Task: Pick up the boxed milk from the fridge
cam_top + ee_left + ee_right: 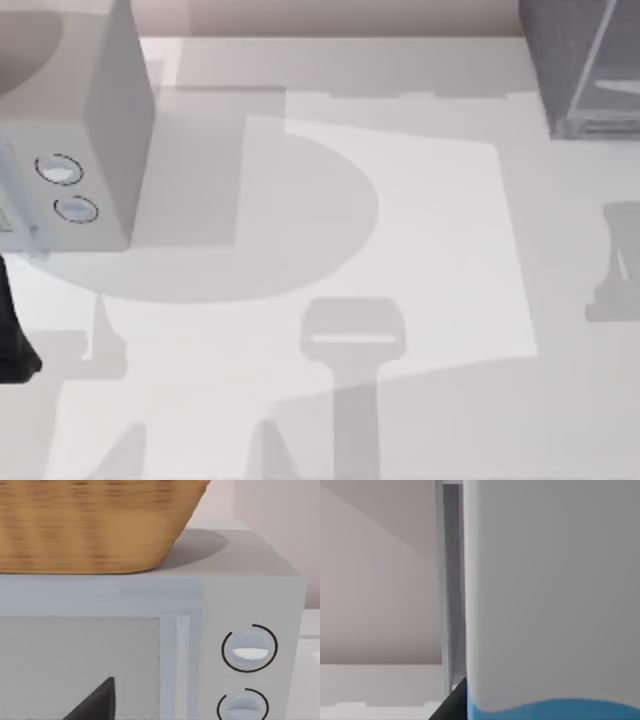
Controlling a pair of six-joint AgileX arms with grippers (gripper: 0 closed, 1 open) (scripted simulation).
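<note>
The boxed milk (550, 605) looms very close in the right wrist view, a broad white face with a bright blue band along its lower part. A dark part of my right gripper (451, 704) pokes in right beside the carton. A pale frame edge of the fridge (451, 580) stands upright just behind it. The fridge (580, 60) is the dark grey cabinet at the table's far right corner in the top view. My left arm (15, 340) stays at the table's left edge. My left gripper (95, 704) faces the front of a microwave.
A light grey microwave (90, 130) with two round dials (249, 648) stands at the far left. A woven wicker basket (95, 525) sits on top of it. Shadows of the arms fall across the white table (400, 230).
</note>
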